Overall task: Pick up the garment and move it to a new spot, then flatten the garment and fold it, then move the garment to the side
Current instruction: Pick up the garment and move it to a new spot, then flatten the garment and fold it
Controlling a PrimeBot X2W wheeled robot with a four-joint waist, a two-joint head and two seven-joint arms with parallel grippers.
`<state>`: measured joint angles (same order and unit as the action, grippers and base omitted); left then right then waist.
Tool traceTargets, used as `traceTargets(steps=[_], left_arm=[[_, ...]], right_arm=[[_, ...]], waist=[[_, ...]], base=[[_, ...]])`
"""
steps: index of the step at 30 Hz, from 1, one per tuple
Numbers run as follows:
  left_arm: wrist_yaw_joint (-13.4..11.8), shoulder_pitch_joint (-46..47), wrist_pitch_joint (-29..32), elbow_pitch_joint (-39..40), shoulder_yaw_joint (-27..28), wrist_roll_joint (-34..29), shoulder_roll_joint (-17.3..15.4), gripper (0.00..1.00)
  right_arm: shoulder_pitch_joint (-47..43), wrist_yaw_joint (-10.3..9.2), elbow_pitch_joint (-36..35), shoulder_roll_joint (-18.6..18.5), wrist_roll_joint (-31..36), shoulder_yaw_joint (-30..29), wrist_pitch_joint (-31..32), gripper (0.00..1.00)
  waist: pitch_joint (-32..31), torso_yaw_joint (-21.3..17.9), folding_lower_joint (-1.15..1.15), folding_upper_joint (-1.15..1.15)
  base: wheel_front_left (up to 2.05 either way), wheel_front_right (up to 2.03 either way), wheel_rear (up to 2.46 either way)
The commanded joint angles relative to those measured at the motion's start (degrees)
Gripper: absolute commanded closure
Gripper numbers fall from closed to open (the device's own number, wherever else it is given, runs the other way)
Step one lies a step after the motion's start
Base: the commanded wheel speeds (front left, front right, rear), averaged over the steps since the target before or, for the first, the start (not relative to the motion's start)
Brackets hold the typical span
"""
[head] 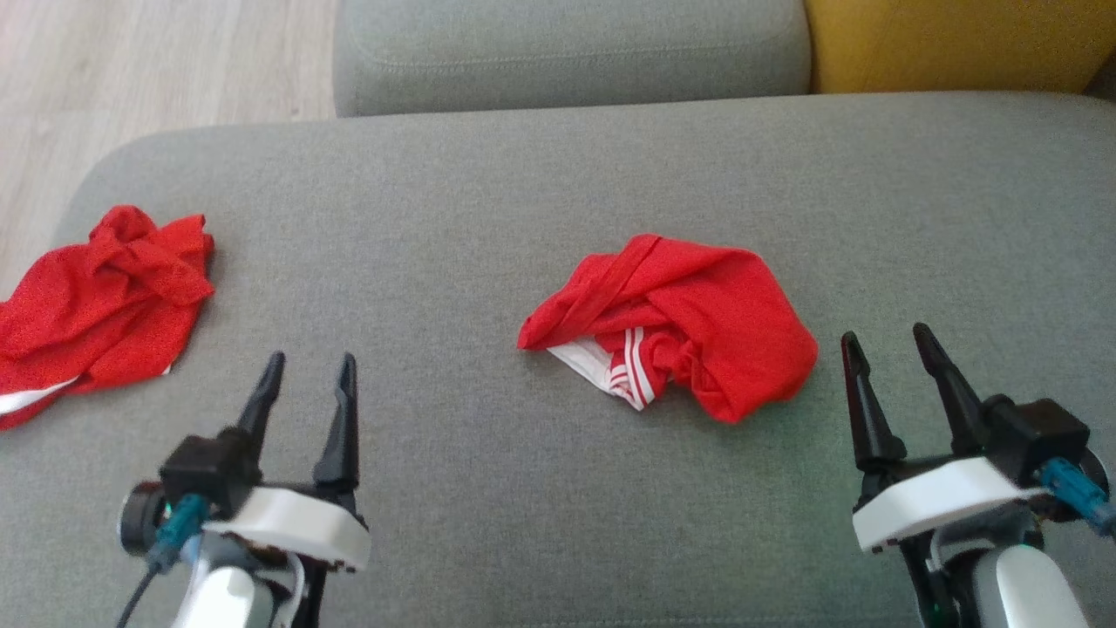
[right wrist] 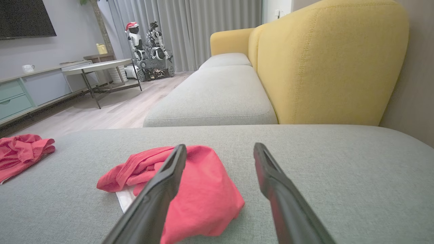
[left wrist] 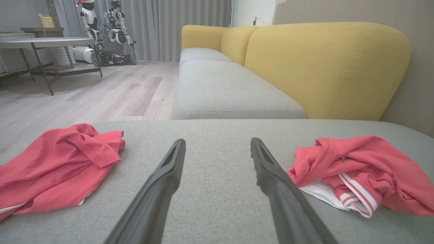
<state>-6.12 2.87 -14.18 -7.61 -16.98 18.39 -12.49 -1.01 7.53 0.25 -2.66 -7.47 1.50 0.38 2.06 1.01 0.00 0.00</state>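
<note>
A crumpled red garment (head: 680,323) with white-striped trim lies bunched near the middle of the grey sofa seat (head: 558,174), slightly toward its right side. A second red garment (head: 96,296) lies heaped at the seat's left edge, well apart from the first. The left gripper (head: 312,362) and right gripper (head: 883,336) hover at the near edge, both spread wide and holding nothing; the right one is just beside the central garment.
</note>
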Motion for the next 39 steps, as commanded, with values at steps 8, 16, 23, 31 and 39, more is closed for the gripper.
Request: traceTargets(steps=[8,16,23,31,39], left_arm=[[-1.0,-1.3,1.4,3.6,1.0,0.0,-2.0,0.00],[-1.4,-2.0,1.7,4.1,0.8,0.6,-2.0,0.00],[-1.7,-1.8,1.8,4.0,0.7,0.8,-2.1,0.00],[-2.1,-1.6,1.8,3.8,0.5,0.9,-2.3,0.00],[-1.5,0.0,2.3,3.8,-0.8,0.4,-2.5,0.00]], right_arm=[[-1.1,-0.04,-3.2,-0.2,0.7,1.2,1.3,0.00],[-1.5,-0.04,-4.0,-0.2,0.8,1.3,2.0,0.00],[-1.4,-0.04,-4.2,-0.2,0.5,1.4,2.0,0.00],[-1.0,-0.04,-3.8,-0.2,0.1,1.7,1.8,0.00],[-0.6,-0.04,-4.0,-0.2,-0.1,1.4,1.7,0.00]], waist=[[-2.2,-0.2,0.00,0.00],[-2.1,-0.3,0.00,0.00],[-1.8,-0.4,0.00,0.00],[-1.7,-0.5,0.00,0.00],[-0.3,-0.4,0.00,0.00]], base=[[0.00,0.00,0.00],[0.00,0.00,0.00],[0.00,0.00,0.00],[0.00,0.00,0.00],[0.00,0.00,0.00]])
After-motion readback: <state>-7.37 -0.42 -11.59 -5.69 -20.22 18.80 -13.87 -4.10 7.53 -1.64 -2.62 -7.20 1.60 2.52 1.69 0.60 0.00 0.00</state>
